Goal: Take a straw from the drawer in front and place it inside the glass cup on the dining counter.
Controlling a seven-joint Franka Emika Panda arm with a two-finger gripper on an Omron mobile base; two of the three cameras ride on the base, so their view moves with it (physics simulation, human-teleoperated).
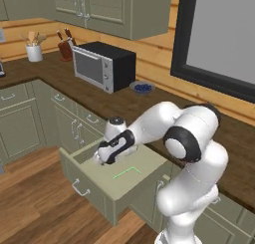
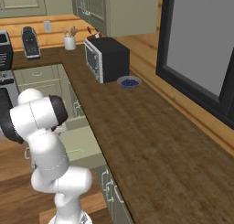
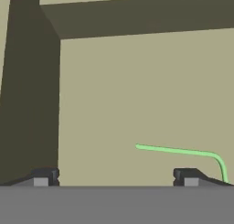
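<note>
The sage-green drawer (image 1: 94, 188) stands pulled out below the worktop, its floor bare but for the straw. The light green straw (image 1: 126, 172) lies flat on the drawer floor (image 3: 137, 90), bent at one end; it is also seen as a short green line in the right base view (image 2: 76, 151) and across the lower right of the hand view (image 3: 183, 151). My gripper (image 1: 99, 160) hangs over the drawer's left part, pointing down, a little left of the straw. Its fingertips (image 3: 45, 175) stand wide apart with nothing between them. The glass cup and the dining counter are out of view.
On the dark wood worktop (image 1: 149, 108) stand a microwave (image 1: 102, 64), a bowl of blueberries (image 1: 143, 88), a white utensil holder (image 1: 34, 51) and a knife block (image 1: 65, 48). The drawer's walls (image 3: 27, 81) rise around the gripper. A large dark-framed window (image 1: 219, 39) is behind.
</note>
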